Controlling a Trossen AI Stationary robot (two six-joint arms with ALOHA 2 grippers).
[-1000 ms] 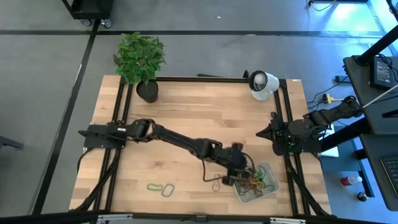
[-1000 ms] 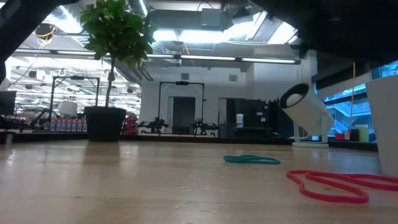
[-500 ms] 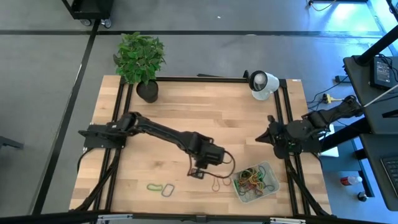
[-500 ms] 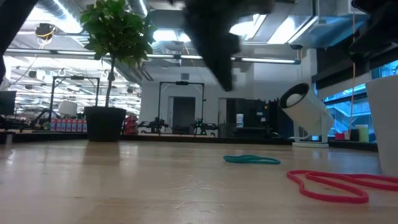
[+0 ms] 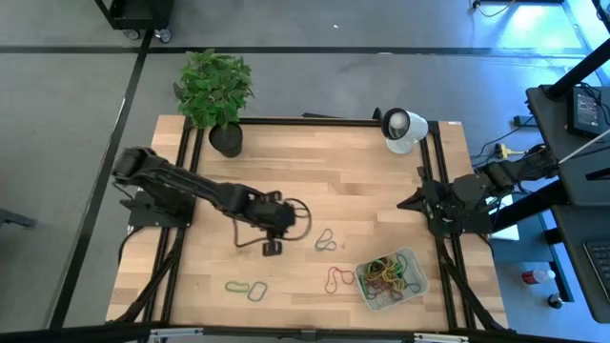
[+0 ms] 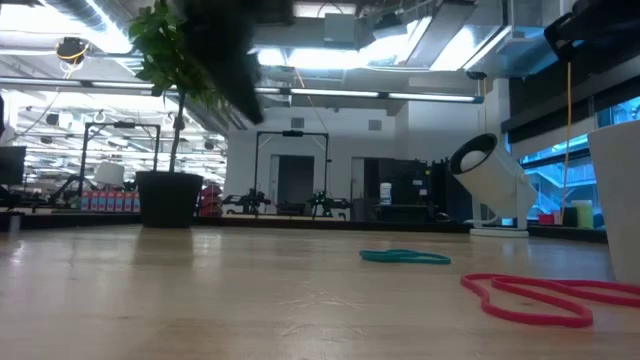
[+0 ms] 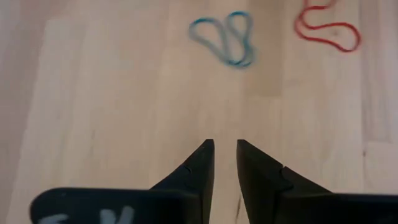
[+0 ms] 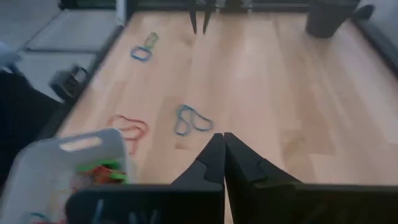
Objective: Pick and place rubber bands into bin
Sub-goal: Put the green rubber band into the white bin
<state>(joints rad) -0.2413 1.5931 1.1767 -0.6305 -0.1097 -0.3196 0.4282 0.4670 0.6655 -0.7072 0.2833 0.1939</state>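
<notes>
**Left arm back over bare wood, bands still loose near the bin**

Nearest the bottom edge of the high view I see the green and blue pair of rubber bands (image 5: 247, 288) lying left of centre, thin twisted loops flat on the wood. To the right sits the bin (image 5: 412, 259), a pale translucent tray at lower right, heaped with a tangle of green, red, yellow and orange bands (image 5: 386, 275). Just left of it lies a red band (image 5: 337, 279), and a little farther up a bluish band (image 5: 326, 239), both outside the tray.

A second ago my left gripper (image 5: 272, 247) hung over the bin's edge; now it has swung away toward the middle-left of the frame, and the bluish band lies where none showed before. Its fingers (image 7: 203, 165) stand narrow with a slim gap and hold nothing.

The right gripper (image 5: 408, 202) waits at the right edge, fingers pressed together, empty.

Farther up stand the black plant pot (image 5: 227, 140) at upper left and the white round device (image 5: 403, 129) at upper right. Nothing blocks the loose bands.
</notes>
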